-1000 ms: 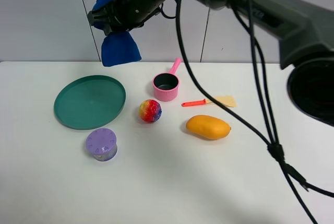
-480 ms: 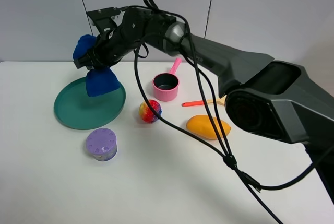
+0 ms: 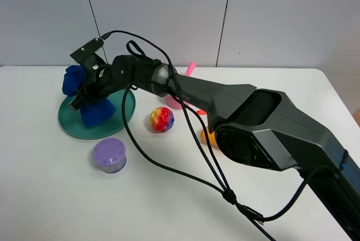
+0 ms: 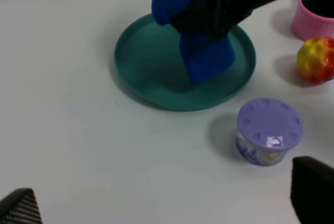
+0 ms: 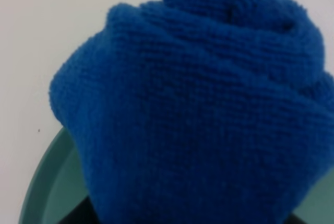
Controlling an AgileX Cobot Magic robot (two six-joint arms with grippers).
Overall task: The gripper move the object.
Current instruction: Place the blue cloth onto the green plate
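The right pincer (image 3: pixel 85 94) was clamped on the middle of the blue cloth bundle (image 3: pixel 95 113), held over the green plate (image 3: pixel 70 124) near the surface's (image 3: pixel 56 196) far left corner. The left pincer (image 4: pixel 166 198) stood with its tips apart.

The right arm (image 3: pixel 236 98) stretches from the near right across to the far left of the scene. The right gripper (image 3: pixel 85 92) tilts downward, jaws clamped on the pinched middle of the blue cloth bundle (image 3: pixel 97 112). The left gripper (image 4: pixel 167 198) hangs high, its fingertips (image 4: pixel 313 190) spread wide, holding nothing.
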